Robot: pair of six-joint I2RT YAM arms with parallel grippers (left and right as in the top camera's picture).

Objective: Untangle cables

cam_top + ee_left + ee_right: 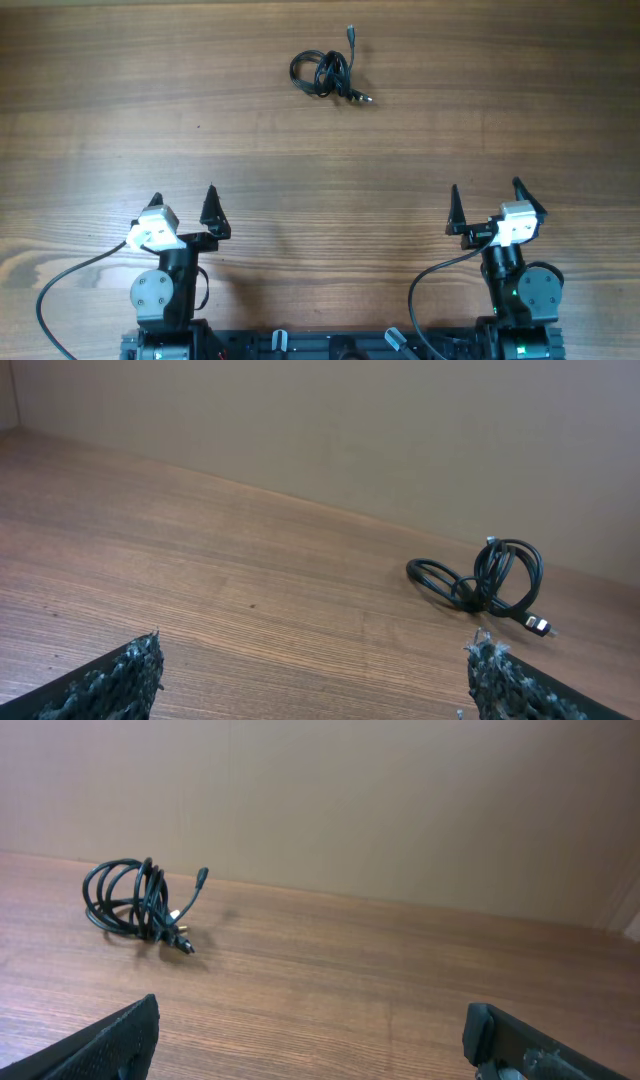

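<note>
Jaws apart; cables point(325, 75) well ahead
We see the left gripper point(183, 193) and right gripper point(486, 185) with jaws spread and empty; well beyond them, between the two and slightly nearer the left, the cables lie bundled on the table point(100, 100), long axis crosswise, plugs point(367, 98) toward the right; no writing readable.

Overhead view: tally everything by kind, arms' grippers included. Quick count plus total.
Cable bundle: 1, black, knotted, 2 plug ends showing; separate cords can't be counted.
Grippers: 2, left gripper and right gripper, both open, holding nothing.
Total: 3
</note>
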